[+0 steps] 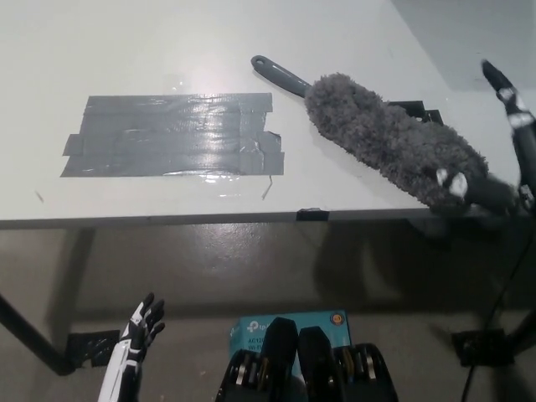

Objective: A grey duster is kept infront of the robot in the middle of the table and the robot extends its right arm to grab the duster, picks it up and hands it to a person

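Fluffy grey duster (394,149), slim handle, smooth white table (100,50), black right hand (502,142) beside

bare table (167,42) around the duster (394,151); tape patch (172,134) lies flat, well left

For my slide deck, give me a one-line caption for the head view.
Black right hand open beside the grey duster at the table edge; white left hand rests low.

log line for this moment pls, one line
phase: reach | right hand: open, at fluffy grey duster head end, no grasp | left hand: open, resting low | duster: flat on white table
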Robot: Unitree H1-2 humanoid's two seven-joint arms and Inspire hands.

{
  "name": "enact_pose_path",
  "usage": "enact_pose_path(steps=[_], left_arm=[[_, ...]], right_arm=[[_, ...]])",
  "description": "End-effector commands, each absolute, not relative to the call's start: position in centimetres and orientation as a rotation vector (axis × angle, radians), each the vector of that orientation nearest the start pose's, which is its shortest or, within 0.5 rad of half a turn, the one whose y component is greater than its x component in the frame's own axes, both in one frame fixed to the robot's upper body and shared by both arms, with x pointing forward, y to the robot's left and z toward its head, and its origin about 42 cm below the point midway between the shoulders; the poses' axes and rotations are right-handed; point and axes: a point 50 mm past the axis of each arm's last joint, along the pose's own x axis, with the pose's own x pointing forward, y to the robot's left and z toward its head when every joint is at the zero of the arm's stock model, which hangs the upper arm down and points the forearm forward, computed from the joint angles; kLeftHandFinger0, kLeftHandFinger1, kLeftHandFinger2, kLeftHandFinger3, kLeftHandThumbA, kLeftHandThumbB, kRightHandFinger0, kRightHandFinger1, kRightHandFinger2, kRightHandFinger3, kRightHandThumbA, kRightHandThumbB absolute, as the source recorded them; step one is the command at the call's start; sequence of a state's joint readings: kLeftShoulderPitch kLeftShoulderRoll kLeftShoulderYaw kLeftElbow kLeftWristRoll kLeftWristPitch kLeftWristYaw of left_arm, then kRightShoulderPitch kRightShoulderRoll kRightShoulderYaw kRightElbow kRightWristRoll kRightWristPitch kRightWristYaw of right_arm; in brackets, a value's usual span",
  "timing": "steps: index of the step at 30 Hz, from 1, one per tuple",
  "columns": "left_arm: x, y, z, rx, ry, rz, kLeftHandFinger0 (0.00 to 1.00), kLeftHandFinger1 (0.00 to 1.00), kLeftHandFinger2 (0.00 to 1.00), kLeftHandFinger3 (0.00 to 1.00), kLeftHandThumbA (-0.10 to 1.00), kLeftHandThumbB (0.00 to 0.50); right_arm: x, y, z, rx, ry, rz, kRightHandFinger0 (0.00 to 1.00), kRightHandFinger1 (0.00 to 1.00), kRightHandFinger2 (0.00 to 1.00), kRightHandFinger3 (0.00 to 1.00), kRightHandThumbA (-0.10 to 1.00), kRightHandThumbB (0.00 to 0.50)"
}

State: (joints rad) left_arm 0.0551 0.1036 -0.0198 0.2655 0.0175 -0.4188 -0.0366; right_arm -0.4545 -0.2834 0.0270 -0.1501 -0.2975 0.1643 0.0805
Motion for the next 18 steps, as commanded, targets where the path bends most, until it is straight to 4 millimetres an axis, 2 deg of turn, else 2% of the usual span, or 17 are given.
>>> enact_pose_path(steps=[1,2,3,6,9,15,18], left_arm=[[26.6,24.3,5.6,0.136,-0.201,-0.082,1.0,1.0,1.0,1.0,1.0,0.387],[26.7,24.4,5.5,0.136,-0.196,-0.076,1.0,1.0,1.0,1.0,1.0,0.391],[26.7,24.9,4.8,0.148,-0.167,-0.063,1.0,1.0,1.0,1.0,1.0,0.416],[26.3,25.3,4.0,0.154,-0.137,-0.057,1.0,1.0,1.0,1.0,1.0,0.408],[25.9,25.3,3.7,0.167,-0.125,-0.063,1.0,1.0,1.0,1.0,1.0,0.413],[25.8,25.2,3.8,0.172,-0.127,-0.072,1.0,1.0,1.0,1.0,1.0,0.413],[25.9,25.2,3.9,0.172,-0.131,-0.076,1.0,1.0,1.0,1.0,1.0,0.417]], right_arm=[[47.4,-23.9,31.8,-0.774,-0.179,0.031,1.0,1.0,1.0,1.0,0.9,0.355],[47.8,-23.7,31.8,-0.776,-0.167,0.035,1.0,1.0,1.0,1.0,0.9,0.359],[49.3,-23.1,31.5,-0.792,-0.114,0.049,1.0,1.0,1.0,1.0,0.91,0.394],[51.9,-22.2,31.0,-0.824,-0.01,0.074,1.0,1.0,1.0,1.0,0.93,0.438],[53.3,-21.4,30.2,-0.851,0.067,0.091,1.0,1.0,1.0,1.0,0.93,0.426],[55.4,-20.2,28.8,-0.909,0.195,0.12,1.0,1.0,1.0,1.0,1.0,0.455],[56.3,-19.8,28.3,-0.945,0.237,0.137,1.0,1.0,1.0,1.0,1.0,0.458]])
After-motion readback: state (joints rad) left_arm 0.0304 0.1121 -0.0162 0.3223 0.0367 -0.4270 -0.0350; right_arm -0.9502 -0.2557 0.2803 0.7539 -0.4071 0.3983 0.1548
